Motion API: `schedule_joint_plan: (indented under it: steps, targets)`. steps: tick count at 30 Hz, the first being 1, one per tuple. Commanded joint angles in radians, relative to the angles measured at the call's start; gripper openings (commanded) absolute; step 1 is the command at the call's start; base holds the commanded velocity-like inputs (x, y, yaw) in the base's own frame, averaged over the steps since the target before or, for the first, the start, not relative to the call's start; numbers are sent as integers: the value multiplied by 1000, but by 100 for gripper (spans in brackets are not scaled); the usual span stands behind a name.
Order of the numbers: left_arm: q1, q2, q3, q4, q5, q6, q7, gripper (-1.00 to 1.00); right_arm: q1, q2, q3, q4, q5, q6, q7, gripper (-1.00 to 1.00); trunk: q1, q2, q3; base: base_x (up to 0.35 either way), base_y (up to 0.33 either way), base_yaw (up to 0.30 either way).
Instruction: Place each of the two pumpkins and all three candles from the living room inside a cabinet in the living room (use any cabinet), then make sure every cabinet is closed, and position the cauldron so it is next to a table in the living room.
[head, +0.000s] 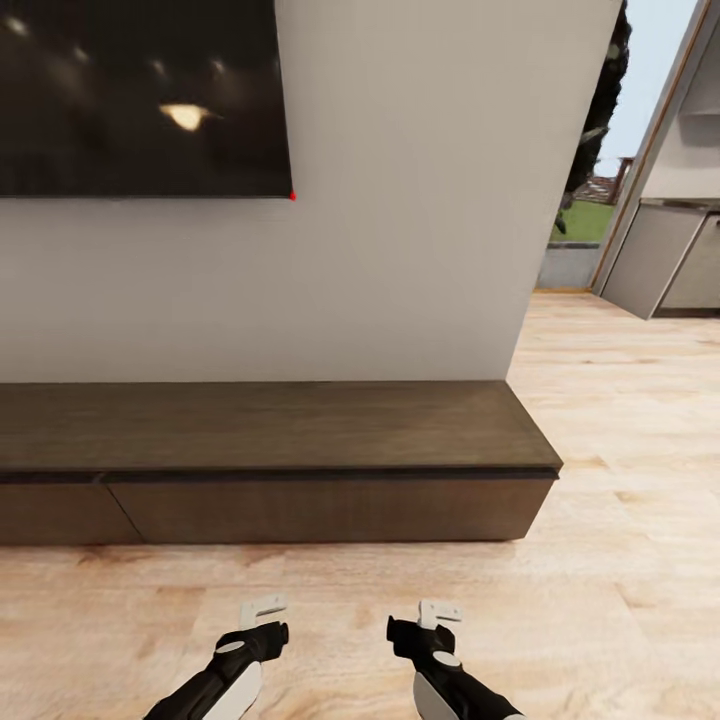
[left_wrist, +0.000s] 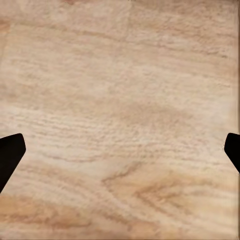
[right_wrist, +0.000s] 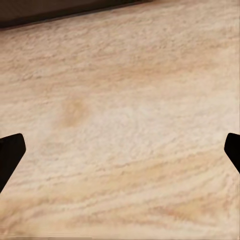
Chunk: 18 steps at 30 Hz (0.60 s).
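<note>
The long low dark-brown cabinet (head: 270, 470) runs along the white wall ahead, with its flat drawer fronts flush and shut and its top bare. My left gripper (head: 262, 612) and right gripper (head: 440, 615) hang low over the wood floor in front of it, both open and holding nothing. In the left wrist view the left gripper (left_wrist: 120, 155) has its dark fingertips (left_wrist: 10, 155) spread wide over bare floorboards. The right gripper (right_wrist: 120, 155) looks the same, with the cabinet's dark base (right_wrist: 60, 12) at the picture's edge. The pumpkins, candles, cauldron and table are out of view.
A large black screen (head: 140, 95) hangs on the wall above the cabinet. The wall ends at a corner (head: 560, 200) past the cabinet's right end. Beyond it the light wood floor (head: 620, 420) runs on toward grey kitchen units (head: 670, 260) and a window.
</note>
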Motion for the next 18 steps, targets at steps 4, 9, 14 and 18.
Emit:
schedule_joint_plan:
  steps: [4,9,14,18]
  targets:
    - [-1,0,-8,2,5,3,8,100,-1,0,8,2,-8,-3,-1,100,-16,28,12,0,0,0]
    - [-1,-1,-9,17,5,2,7,100,-1,0,8,3,-10,-2,0,100,-35,63,27,0,0,0]
    - [-2,-2,-4,42,5,2,5,100,-1,-1,7,3,-15,1,-2,100,-54,98,43,0,0,0]
    - [-2,-1,-3,45,5,2,5,100,-1,-1,7,4,-16,1,-2,100,-69,126,56,0,0,0]
